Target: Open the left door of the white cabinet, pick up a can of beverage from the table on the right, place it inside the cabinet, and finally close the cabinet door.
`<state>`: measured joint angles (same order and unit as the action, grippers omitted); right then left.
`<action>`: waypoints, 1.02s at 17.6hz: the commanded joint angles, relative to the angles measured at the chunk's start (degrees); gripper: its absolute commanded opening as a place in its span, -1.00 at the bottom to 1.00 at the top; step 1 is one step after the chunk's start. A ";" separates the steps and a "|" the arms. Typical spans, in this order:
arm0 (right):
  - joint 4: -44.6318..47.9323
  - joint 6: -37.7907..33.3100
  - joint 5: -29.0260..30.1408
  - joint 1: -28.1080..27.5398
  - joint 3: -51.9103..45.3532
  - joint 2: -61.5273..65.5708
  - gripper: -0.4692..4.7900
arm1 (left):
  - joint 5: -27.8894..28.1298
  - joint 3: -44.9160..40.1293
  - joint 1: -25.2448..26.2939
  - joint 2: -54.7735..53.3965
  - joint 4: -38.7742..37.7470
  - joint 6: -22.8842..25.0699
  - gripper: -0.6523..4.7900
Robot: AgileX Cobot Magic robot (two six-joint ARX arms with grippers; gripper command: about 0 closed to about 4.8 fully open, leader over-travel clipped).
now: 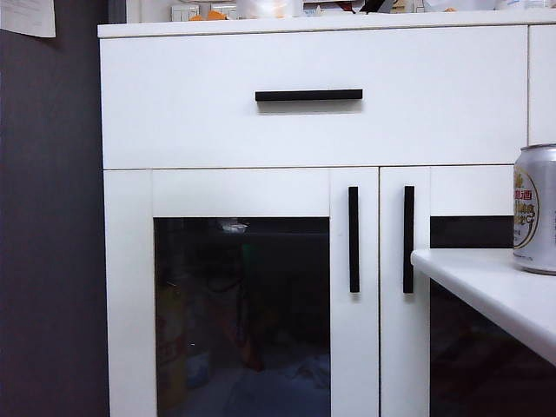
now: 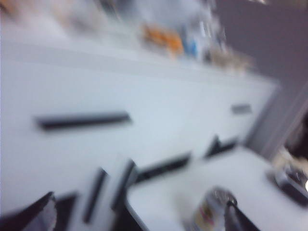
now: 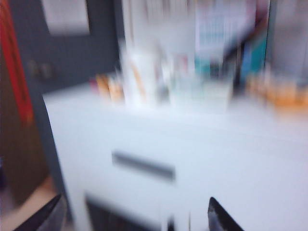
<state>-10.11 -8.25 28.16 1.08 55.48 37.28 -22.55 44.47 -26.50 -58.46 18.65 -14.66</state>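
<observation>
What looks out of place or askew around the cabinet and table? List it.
Nothing stands out. The white cabinet has its left door shut and flush, the can of beverage upright on the table. Both wrist views are blurred; left gripper and right gripper show empty, spread fingertips.

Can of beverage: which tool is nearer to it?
Left, probably. The left tool has the can of beverage just ahead of one finger; the right tool faces the drawer, no can in view.
</observation>
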 commanded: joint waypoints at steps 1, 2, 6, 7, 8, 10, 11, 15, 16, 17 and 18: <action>-7.69 0.61 0.46 0.07 3.43 4.20 0.62 | 6.45 0.37 -6.78 -9.35 7.74 1.40 1.00; -7.63 0.81 0.48 0.02 3.41 5.51 0.62 | 9.20 0.37 -8.57 -12.46 9.31 2.71 1.00; -5.95 -0.59 0.28 2.01 3.30 11.85 0.62 | 21.35 0.63 -13.73 -23.65 17.09 7.19 1.00; -4.35 -0.55 0.28 2.99 3.30 14.27 0.62 | 22.84 0.70 -14.49 -26.58 20.13 7.19 1.00; -2.49 0.76 0.26 3.58 3.21 16.11 0.62 | 22.71 0.72 -14.58 -28.59 22.99 7.19 1.00; 2.29 3.17 -0.09 5.46 3.06 19.76 0.62 | 22.53 1.05 -14.58 -32.50 27.82 7.17 1.00; 4.00 4.94 -0.76 7.41 3.06 21.66 0.62 | 22.56 1.79 -14.56 -34.23 28.24 7.17 1.00; 3.65 11.06 -3.78 11.17 2.40 30.14 0.61 | 22.64 8.76 -14.56 -42.64 28.02 7.19 1.00; 1.25 11.06 -3.96 11.30 2.16 31.71 0.61 | 22.75 10.78 -14.56 -44.70 26.86 7.19 1.00; -0.37 11.08 -4.04 10.88 1.73 32.15 0.61 | 22.73 12.15 -14.56 -46.12 25.57 7.19 1.00; -0.33 11.06 -3.56 10.32 0.26 32.26 0.61 | 22.67 14.27 -14.56 -48.46 23.80 7.19 1.00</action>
<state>-11.49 2.63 24.16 11.99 56.07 70.22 0.10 57.52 -41.06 -105.75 44.01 -7.51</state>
